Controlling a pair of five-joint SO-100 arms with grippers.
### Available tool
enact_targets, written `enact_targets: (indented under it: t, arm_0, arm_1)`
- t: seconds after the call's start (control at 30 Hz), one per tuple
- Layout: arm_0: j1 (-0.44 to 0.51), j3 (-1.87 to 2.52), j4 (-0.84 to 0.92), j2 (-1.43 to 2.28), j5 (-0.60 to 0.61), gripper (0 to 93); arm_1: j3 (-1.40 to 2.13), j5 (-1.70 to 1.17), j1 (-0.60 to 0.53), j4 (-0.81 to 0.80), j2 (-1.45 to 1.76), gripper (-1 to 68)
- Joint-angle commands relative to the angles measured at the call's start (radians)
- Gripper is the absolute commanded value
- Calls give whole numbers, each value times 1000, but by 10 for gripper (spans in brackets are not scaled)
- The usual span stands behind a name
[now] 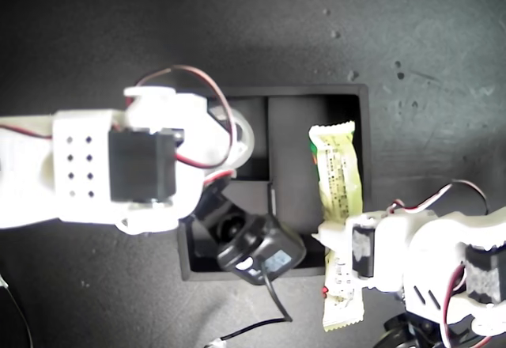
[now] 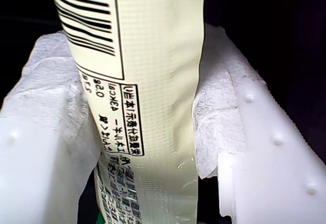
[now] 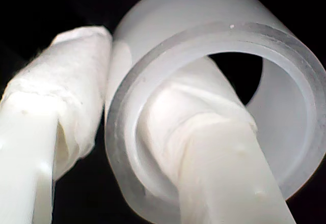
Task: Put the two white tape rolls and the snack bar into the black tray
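Snack bar (image 1: 338,198) pinched in my first gripper (image 2: 147,147) (lengthwise along tray (image 1: 360,103)), second gripper (image 3: 127,147) clamping tape roll (image 3: 285,107)

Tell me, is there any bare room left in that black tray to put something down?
Yes: the long compartment's middle strip is bare, between the divider and the snack bar lying over the black tray rim. Crowded: the small compartments, under the arm holding the tape roll, and where that arm's black wrist camera hangs.

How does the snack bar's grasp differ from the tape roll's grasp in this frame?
My first gripper pinches the snack bar from outside, a finger on each flat side; my second gripper has one finger through the tape roll, clamping its wall. In the exterior view the bar lies partly outside the black tray; the roll sits over it. Both fingers are padded white.
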Motion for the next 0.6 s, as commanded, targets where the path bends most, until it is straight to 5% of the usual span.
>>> enact_targets:
  t: [0.0, 0.4, 0.57]
  arm_0:
    - [-15, -310, 135, -106, -8, 0]
    - [-29, -354, 133, -144, -14, 1]
    - [-25, -311, 135, -109, -21, 86]
  arm_1:
    - [-38, 0, 0, 12, 12, 42]
    - [-17, 8, -9, 6, 12, 44]
    - [5, 6, -14, 28, 12, 178]
